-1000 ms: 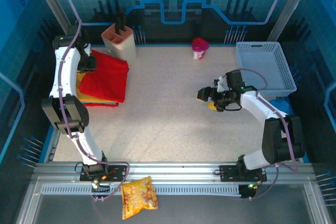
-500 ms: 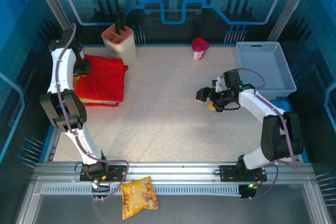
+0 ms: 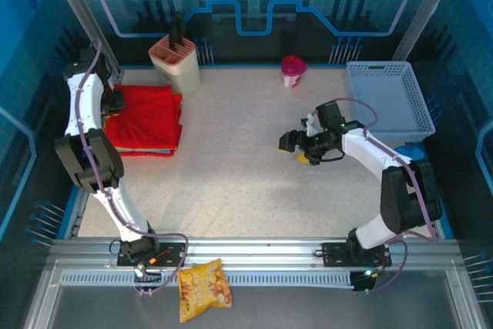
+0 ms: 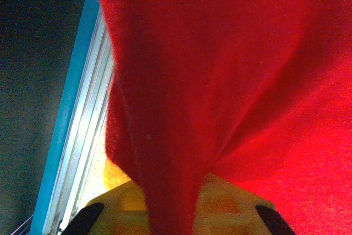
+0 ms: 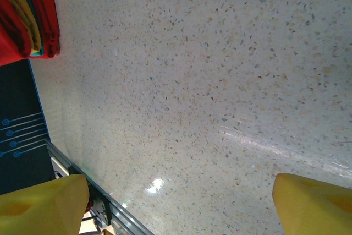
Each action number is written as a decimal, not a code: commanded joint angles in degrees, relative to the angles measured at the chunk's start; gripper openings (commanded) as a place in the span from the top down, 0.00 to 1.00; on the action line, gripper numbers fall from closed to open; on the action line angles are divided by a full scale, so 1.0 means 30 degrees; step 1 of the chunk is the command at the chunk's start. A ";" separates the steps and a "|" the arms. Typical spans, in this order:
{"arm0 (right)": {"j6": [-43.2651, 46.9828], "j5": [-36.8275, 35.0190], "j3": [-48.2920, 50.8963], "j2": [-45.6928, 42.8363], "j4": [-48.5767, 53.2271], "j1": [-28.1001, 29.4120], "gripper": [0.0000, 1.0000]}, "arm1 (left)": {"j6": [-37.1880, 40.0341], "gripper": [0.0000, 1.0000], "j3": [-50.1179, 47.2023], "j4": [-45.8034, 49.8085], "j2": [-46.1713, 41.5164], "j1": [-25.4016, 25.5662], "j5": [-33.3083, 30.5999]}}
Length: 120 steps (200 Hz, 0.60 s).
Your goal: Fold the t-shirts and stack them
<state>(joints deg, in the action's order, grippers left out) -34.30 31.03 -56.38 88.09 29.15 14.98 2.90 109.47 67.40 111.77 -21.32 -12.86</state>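
Left gripper [image 4: 175, 221] clamps the limp, light red t-shirt [image 4: 231, 70] by a gathered edge; right gripper [image 5: 181, 202] stands apart, empty.

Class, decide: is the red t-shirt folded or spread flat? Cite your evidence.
Folded: the red t-shirt is a compact rectangle with no sleeves showing, stacked on a yellow t-shirt.

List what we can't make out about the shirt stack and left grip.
- Left gripper contact point: top view, its own arm covers it; left wrist view, the red t-shirt drapes over the gap.
- Yellow t-shirt: buried under the red one, just an edge strip visible, right wrist view.
- Pink cup contents: top view, too small.
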 commanded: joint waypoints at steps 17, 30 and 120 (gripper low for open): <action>0.0141 -0.0158 -0.0461 0.0428 0.0515 0.0344 0.13 | -0.0372 1.00 0.1001 -0.0565 0.0839 -0.0172 -0.1200; 0.0199 -0.0092 -0.0484 0.0516 0.0513 0.0349 0.12 | -0.0383 1.00 0.1092 -0.0710 0.1073 -0.0177 -0.1590; 0.0229 -0.0089 -0.0059 0.0502 0.0288 0.0346 0.13 | -0.0729 0.69 0.1804 -0.0570 0.2362 -0.0156 -0.3017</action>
<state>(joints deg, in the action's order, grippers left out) -34.22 30.44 -56.38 89.19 29.15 15.49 1.83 112.75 66.74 118.52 -21.32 -17.39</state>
